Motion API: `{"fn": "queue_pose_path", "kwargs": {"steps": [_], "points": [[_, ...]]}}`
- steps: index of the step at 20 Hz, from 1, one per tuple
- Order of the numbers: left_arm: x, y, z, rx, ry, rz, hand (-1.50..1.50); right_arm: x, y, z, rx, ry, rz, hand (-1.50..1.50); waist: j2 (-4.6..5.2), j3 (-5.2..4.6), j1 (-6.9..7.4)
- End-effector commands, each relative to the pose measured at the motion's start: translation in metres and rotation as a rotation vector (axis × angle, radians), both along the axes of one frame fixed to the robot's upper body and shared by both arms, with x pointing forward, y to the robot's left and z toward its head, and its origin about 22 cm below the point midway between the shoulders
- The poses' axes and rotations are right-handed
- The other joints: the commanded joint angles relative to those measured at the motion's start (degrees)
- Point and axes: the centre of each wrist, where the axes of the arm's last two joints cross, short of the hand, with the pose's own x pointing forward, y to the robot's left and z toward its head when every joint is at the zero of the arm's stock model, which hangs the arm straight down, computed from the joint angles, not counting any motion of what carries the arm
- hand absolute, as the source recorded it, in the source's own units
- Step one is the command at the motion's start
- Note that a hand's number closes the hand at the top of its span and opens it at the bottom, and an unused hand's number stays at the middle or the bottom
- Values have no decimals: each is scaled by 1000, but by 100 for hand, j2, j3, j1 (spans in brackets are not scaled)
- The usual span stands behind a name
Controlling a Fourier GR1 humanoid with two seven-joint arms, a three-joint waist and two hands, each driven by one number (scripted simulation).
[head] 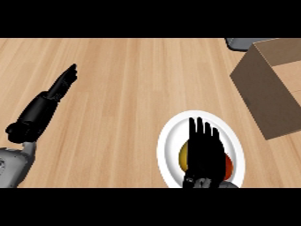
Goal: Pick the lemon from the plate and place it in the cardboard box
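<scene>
**Right hand flat over the plate, lemon beneath it**

Right hand (205,150): comes in from 6 o'clock. Fingers straight and slightly apart, pointing to 12 o'clock, curled round nothing. It is spread over the middle of the white plate (168,132). Cannot tell whether it touches anything below.

Lemon (184,158): on the plate and mostly hidden by the hand. A yellow edge shows at the hand's 9 o'clock side. An orange-red sliver (228,164) shows at the hand's 3 o'clock side; cannot tell what it is.

Plate: at 5 o'clock on the wooden surface (126,79).

Cardboard box (267,95): at 2 o'clock, open at the top, brown walls and a paler floor showing. It stands apart from the plate, at the plate's 1 o'clock.

Left hand (61,84): at 9 o'clock, well apart from the plate. Fingers straight and together, pointing to 1 o'clock, holding nothing.

Dark grey object (238,43): at the top edge, just behind the box, mostly cut off.
</scene>
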Motion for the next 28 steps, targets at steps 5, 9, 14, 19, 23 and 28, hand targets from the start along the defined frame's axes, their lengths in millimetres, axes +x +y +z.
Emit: {"fn": "queue_pose_path", "kwargs": {"steps": [5, 9, 14, 19, 23, 28], "points": [[-3, -19, -7, -2, 3, -7, 0, -2, 21, -26, -78, 29, 25, 150, 8, 3, 32], [8, -3, 5, 22, -8, -4, 0, 13, 8, -22, -118, -84, 41, 150, 9, 3, 25], [-10, 6, -4, -12, 12, -16, 0, 5, 28, -29, -173, -153, 86, 150, 3, 3, 60], [-1, 0, -1, 4, 5, -26, 0, -48, 16, -7, 60, -96, 883, 150, -27, 32, 257], [0, -9, -1, -6, 2, -61, 0, -87, 25, 13, 237, -124, 1319, 150, -67, 65, 444], [-1, 1, -1, -3, 16, -23, 0, -112, -13, 59, 343, -312, 1640, 150, -114, 64, 117]]}}
